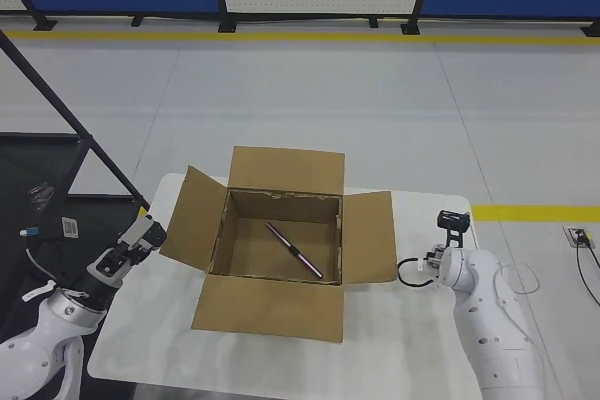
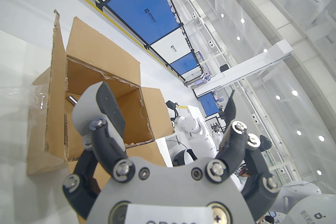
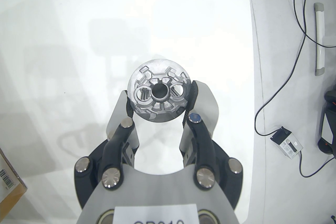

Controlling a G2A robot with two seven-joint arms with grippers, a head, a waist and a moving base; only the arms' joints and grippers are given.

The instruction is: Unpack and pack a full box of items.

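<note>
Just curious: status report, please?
Left gripper open beside brown cardboard box. Right gripper shut on round grey metal hub. Thin metal rod in box. Nothing seen blocking.

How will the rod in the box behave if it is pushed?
The rod looks round and thin, so it would probably roll on the flat floor of the box if pushed sideways. It seems metal, so likely stiff and heavy for its size. Its smooth shine suggests jaws could slip on it.
</note>
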